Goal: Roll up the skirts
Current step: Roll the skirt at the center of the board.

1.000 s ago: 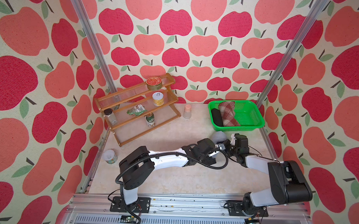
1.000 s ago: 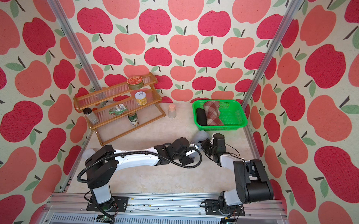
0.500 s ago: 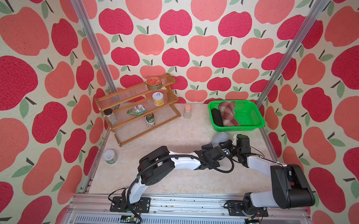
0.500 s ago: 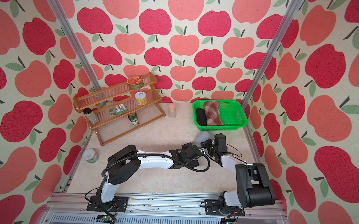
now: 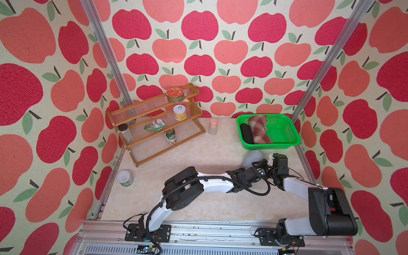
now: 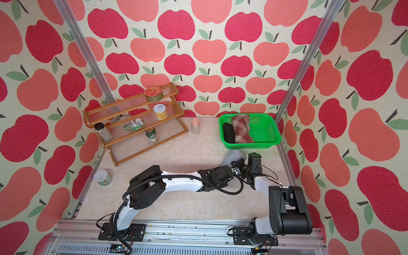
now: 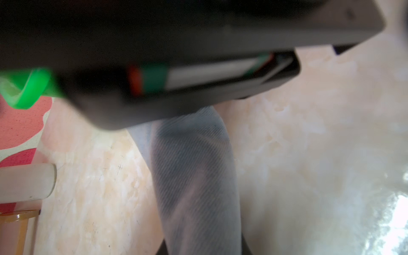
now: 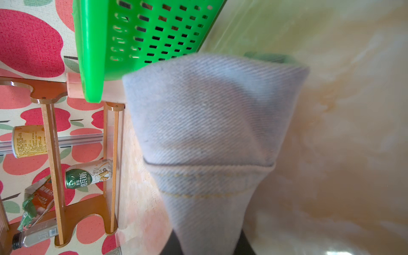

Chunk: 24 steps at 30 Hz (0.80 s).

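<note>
Left gripper (image 7: 204, 249) closed on the light blue denim skirt (image 8: 209, 123), cloth filling the gap between its dark fingers (image 7: 246, 247). Right gripper (image 8: 208, 245) likewise clamped on the same skirt, pressed to both sides of the narrowed end, hem seam with yellow stitching just above the grip. In both top views, the two grippers tip to tip at the near end of the denim, left arm stretched across the table (image 5: 197, 156), right arm bent in from its base.

Denim bunched into a rounded bundle, resting on the table just in front of the green basket (image 5: 289, 126); touching it or not, cannot tell. Inside the basket, against its left side, black skirt (image 5: 246, 133) rolled up, with the plaid skirt (image 5: 259, 131) rolled beside it and touching it.

Further left, pink-capped bottle (image 5: 212, 127) standing near the back wall, then the wooden rack (image 5: 152, 105) holding a red-lidded tin (image 5: 175, 95), a yellow can (image 5: 180, 112), a green packet (image 5: 155, 126), a green can (image 5: 170, 136) and a small jar (image 5: 125, 132). Near the left edge of the table, well apart from both arms, a white-lidded can (image 5: 125, 177)
</note>
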Available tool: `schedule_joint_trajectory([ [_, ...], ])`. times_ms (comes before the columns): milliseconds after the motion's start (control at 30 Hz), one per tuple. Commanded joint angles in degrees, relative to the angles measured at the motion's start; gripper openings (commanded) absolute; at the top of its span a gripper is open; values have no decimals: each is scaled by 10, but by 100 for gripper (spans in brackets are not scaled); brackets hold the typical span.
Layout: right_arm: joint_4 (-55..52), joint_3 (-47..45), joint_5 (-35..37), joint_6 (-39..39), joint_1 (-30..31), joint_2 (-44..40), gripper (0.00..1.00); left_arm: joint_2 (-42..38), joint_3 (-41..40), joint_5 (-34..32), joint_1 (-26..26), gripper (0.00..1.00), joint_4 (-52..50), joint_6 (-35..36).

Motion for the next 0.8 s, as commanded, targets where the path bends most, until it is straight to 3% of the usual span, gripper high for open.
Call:
schedule_joint_trajectory([
  [0,-38,-10,-26,-25,-31,-11,60,12,-36,42,46,13,-60,-80],
  [33,-45,-8,-33,-30,-36,-15,70,7,-47,61,53,13,-47,-92],
  [100,-46,-7,-56,-31,-48,-23,79,-5,-75,110,72,14,-16,-112],
  [400,-111,15,-141,-83,-59,-30,89,-46,-173,275,131,16,135,-161],
  [533,-68,7,-187,-68,-59,-10,92,-41,-183,311,133,16,165,-157],
  [567,-55,6,-197,-62,-58,-3,99,-39,-186,320,135,16,176,-158],
  [767,-38,29,-217,-68,-36,43,99,-25,-205,354,135,17,223,-171],
])
